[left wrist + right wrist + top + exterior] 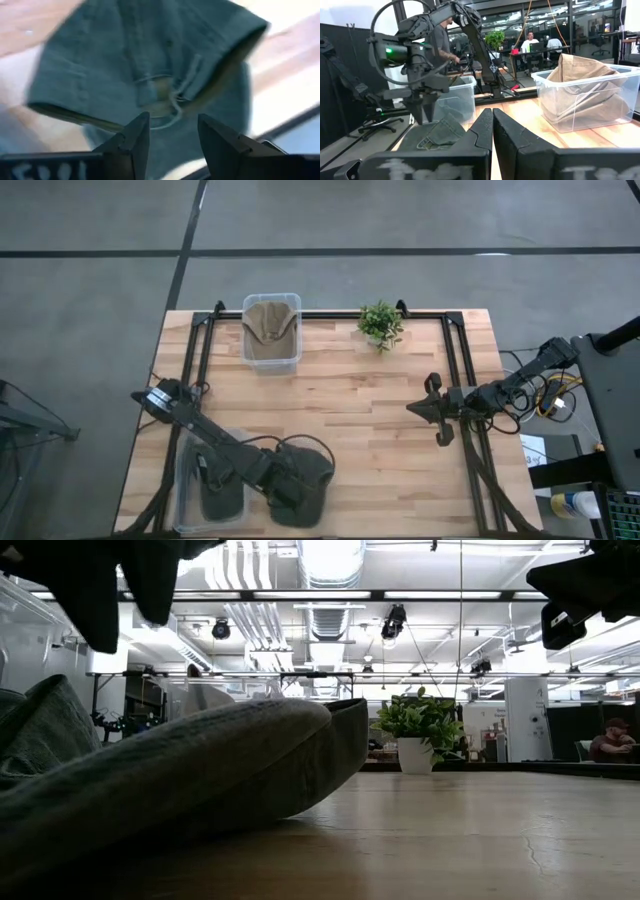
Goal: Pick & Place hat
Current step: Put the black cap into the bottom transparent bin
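A dark green hat [308,472] lies flat on the wooden table near its near edge, just right of a clear bin; it also shows in the low view [200,770]. My left gripper [172,120] is open and hangs just above the hat [150,55], fingers pointing down. In the low view its fingers [95,600] stand clear of the cloth. From the right wrist view the left gripper [422,116] is over the hat [439,135]. My right gripper [492,117] is shut and waits above the table's right side [433,412].
A clear bin [185,480] at the near left corner holds another dark hat [222,498]. A second clear bin [272,360] at the far edge holds a tan hat [270,325]. A small potted plant [380,323] stands beside it. Bare wood [380,440] lies between the arms.
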